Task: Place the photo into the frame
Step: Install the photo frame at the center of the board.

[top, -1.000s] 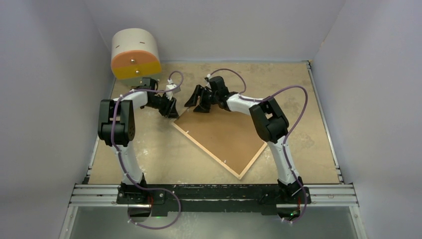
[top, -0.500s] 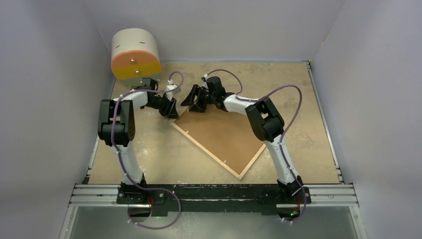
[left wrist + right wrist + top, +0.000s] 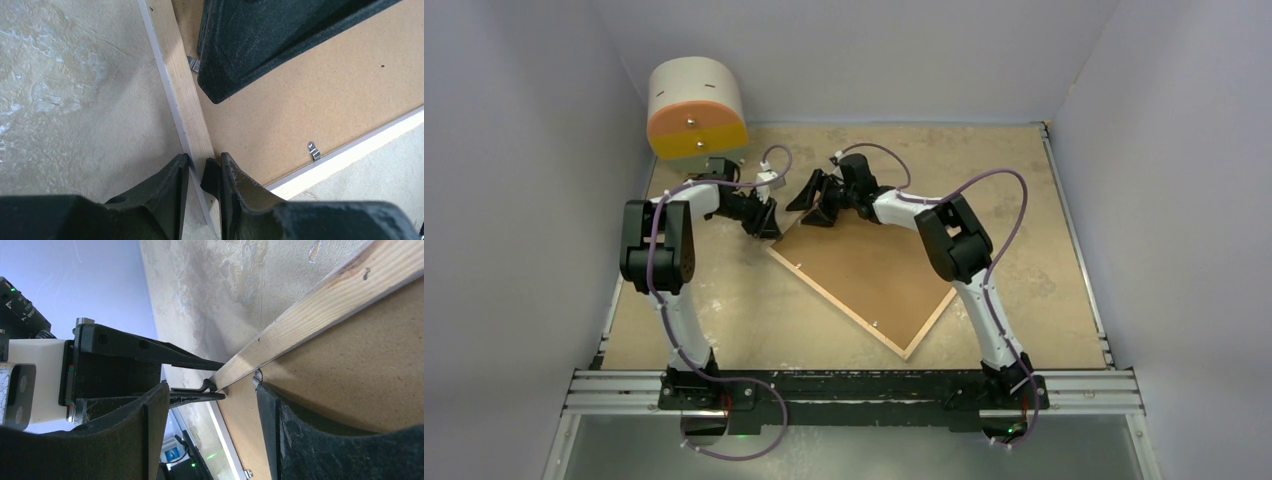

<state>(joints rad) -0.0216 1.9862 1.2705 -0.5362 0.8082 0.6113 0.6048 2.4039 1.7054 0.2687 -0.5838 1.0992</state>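
From here I see the frame (image 3: 836,303) lying face down on the bench (image 3: 1034,210), turned cornerwise so it sits like a diamond between the two arms. Its light wooden rim faces up and the brown backing board (image 3: 869,270) fills the inside. Small metal clips (image 3: 313,149) stand along the inner edge of the rim.

My left pincer (image 3: 769,225) is at the frame's left-hand corner, down at bench level. In the left wrist view its two fingers (image 3: 170,185) sit on either side of the wooden rim right at that corner, one outside on the bench side and one inside over the board, pinching the rim between them.

My right pincer (image 3: 816,207) is at the far-left side of the frame, close to the left one, with its jaws spread wide and holding nothing. One finger hangs over the backing board just beside a clip (whether it touches the board I cannot tell); the other is out past the rim.

A cream drum with an orange face (image 3: 696,108) sits in the far left corner.
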